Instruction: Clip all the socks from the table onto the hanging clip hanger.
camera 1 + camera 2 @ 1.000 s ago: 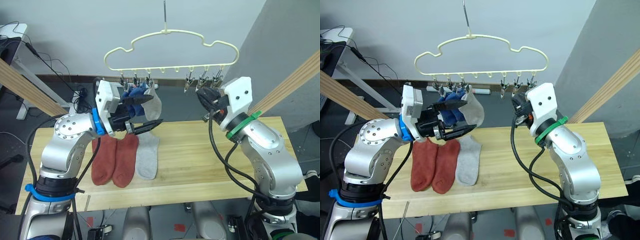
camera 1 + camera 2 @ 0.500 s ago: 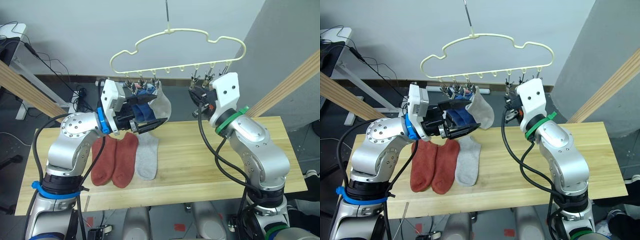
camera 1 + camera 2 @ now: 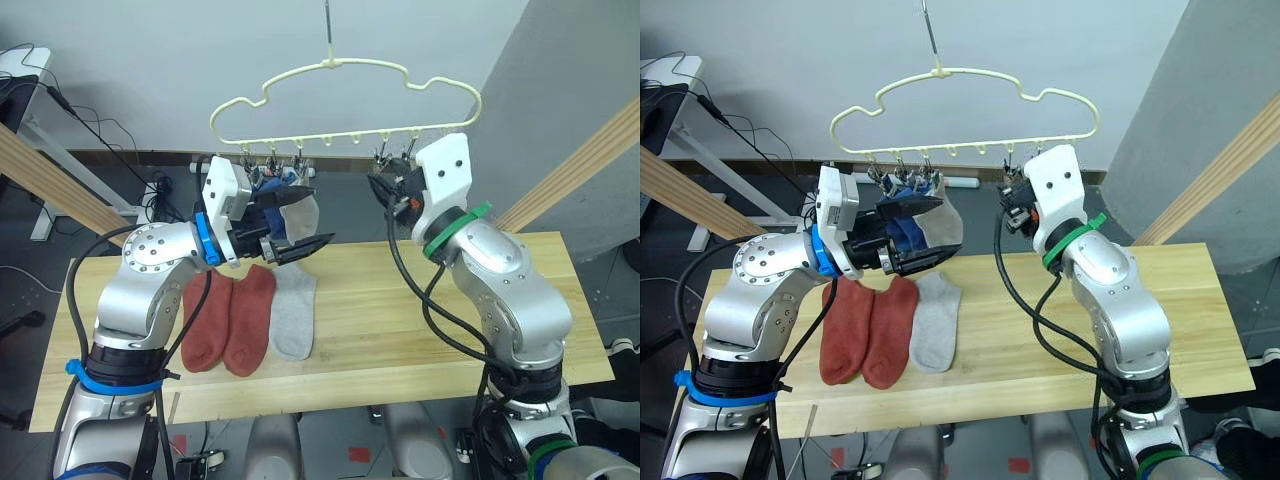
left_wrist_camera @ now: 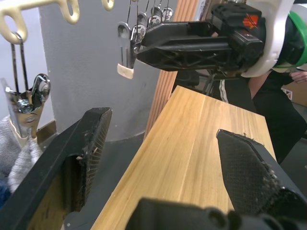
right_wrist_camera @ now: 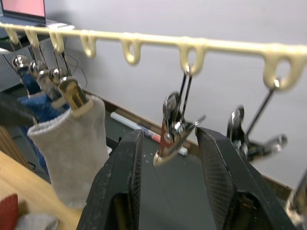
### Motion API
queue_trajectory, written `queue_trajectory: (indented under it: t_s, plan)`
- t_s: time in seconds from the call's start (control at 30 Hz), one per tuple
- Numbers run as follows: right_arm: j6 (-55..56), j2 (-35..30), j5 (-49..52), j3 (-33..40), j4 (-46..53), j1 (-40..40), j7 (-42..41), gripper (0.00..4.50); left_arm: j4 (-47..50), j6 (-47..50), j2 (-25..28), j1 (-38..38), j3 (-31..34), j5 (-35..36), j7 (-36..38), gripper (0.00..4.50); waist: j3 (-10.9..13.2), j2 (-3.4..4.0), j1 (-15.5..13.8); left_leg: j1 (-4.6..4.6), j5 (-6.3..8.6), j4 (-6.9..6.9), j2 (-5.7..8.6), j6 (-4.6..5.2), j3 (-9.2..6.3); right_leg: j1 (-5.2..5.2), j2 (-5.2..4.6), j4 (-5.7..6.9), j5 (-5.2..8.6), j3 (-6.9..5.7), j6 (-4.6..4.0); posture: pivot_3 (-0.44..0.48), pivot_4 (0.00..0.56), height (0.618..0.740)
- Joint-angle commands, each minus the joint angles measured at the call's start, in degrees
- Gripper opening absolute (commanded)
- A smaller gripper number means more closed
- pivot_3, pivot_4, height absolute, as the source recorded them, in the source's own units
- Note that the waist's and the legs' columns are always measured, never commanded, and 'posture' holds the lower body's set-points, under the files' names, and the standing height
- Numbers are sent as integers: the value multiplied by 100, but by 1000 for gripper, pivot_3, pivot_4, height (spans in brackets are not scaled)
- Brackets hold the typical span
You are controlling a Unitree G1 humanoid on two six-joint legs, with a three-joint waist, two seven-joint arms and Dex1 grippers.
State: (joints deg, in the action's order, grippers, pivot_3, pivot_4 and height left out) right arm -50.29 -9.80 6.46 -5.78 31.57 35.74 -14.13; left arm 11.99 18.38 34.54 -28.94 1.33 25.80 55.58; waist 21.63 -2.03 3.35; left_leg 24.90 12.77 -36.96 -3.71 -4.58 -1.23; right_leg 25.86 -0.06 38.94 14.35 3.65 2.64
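Observation:
The cream clip hanger [image 3: 345, 65] hangs over the table [image 3: 400, 330]. Two blue socks [image 3: 270, 186] and a light grey sock [image 3: 308, 215] hang from its left clips. My left gripper [image 3: 300, 222] is open just in front of the hanging grey sock, with nothing between its fingers [image 4: 93, 143]. My right gripper [image 3: 378, 190] is raised to the hanger's right clips. It is open, its fingers [image 5: 127, 167] either side of one silver clip [image 5: 171, 125]. Two rust-red socks [image 3: 210, 318] [image 3: 252, 318] and a grey sock [image 3: 296, 315] lie flat on the table's left part.
Flat wooden boards slant in at the left [image 3: 50, 175] and right [image 3: 580, 165]. A desk with cables [image 3: 30, 100] stands at the far left behind the table. The table's right half is bare wood.
The hanger has swung back to the left. My right gripper has moved left and opened a little around a clip. The left gripper stays open by the hanging grey sock.

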Motion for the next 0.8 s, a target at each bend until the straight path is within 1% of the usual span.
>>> queue_trajectory:
  t_s: [0.03, 0.4, 0.8]
  plan:
    - [222, 93, 22, -37, -25, 147, 63, 1783, 121, -49, -25, 74, 6, -9, -69, 3957, 0, 0, 0, 0, 0, 0, 0, 0, 1, 0, 0, 0, 0, 1, 0, -98, 354, 740]
    - [567, 398, 59, -42, -436, 333, 143, 1783, 207, -90, -45, 334, -58, -47, -141, 3957, 0, 0, -2, 0, 0, 0, 0, 0, 0, 0, -1, 1, -1, 0, -1, -91, 353, 740]
    - [685, 665, 119, 55, -569, 428, 297, 1783, 192, -138, -62, 424, -91, -77, -141, 3957, 0, 1, -3, 0, 0, 0, -1, 0, 0, 0, 0, 2, -1, -1, -1, -91, 353, 740]
